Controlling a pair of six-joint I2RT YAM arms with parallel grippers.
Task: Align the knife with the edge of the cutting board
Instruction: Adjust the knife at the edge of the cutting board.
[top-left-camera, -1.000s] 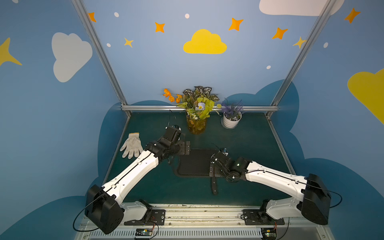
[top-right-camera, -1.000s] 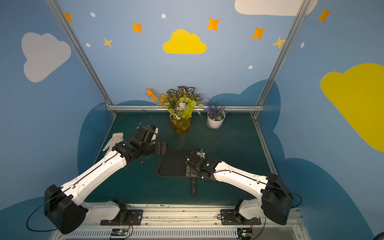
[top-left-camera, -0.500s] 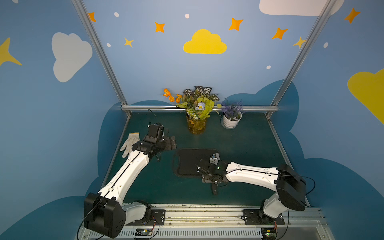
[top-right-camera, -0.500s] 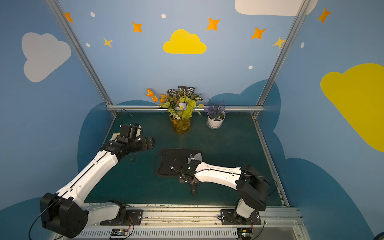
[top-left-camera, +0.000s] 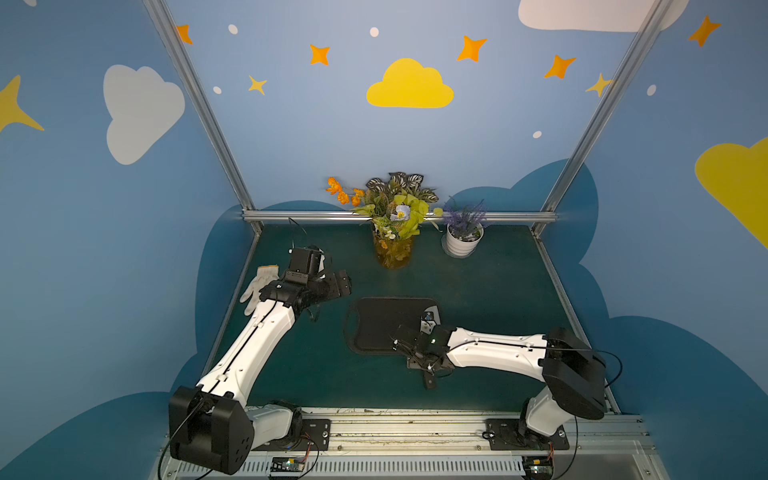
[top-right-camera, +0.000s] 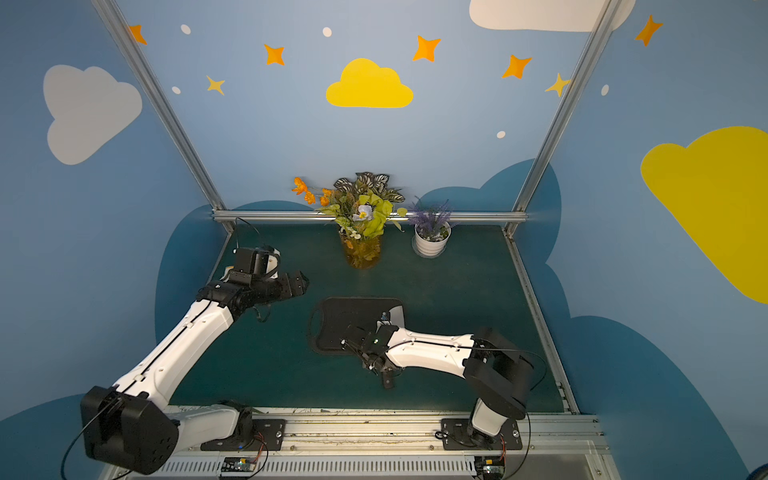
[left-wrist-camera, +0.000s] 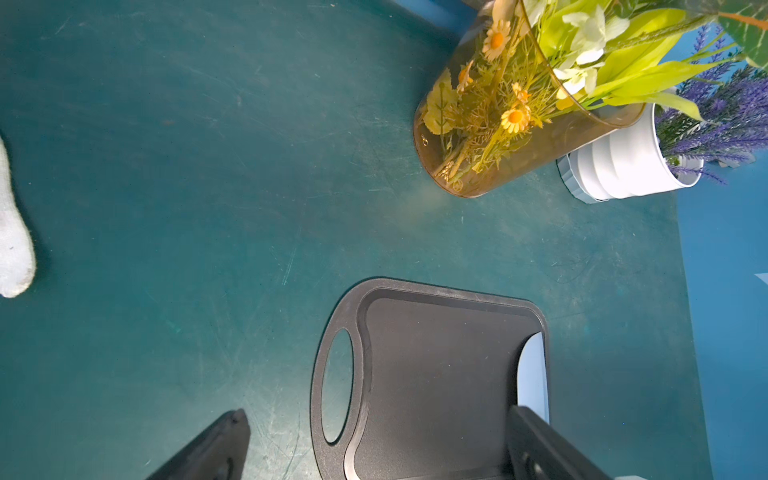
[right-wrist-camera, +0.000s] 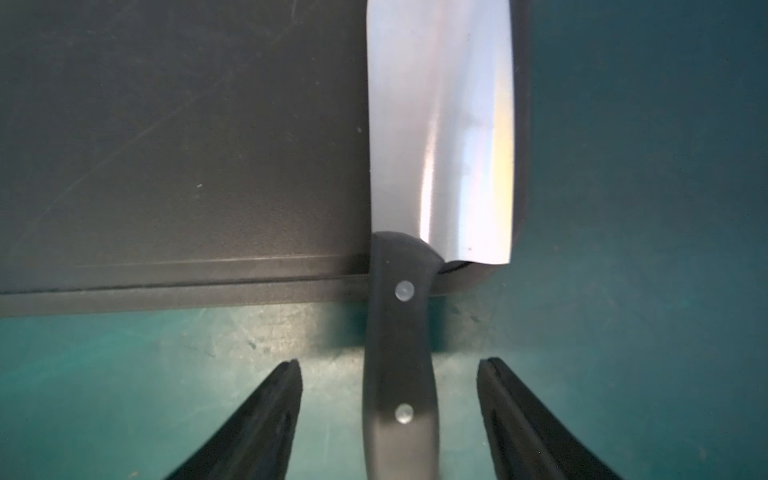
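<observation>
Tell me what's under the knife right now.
The knife blade lies on the cutting board, along one end; its handle juts past the rim over the green table. The board beneath the blade is covered, so nothing there can be checked.

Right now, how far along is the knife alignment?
Done: the knife lies flat on the cutting board, blade near parallel to its side edge, handle overhanging the rim. In hand: the right pincer straddles the handle, gaps both sides, no grip. The left pincer is open, holding nothing. To do: grip and any final nudge, if needed.
</observation>
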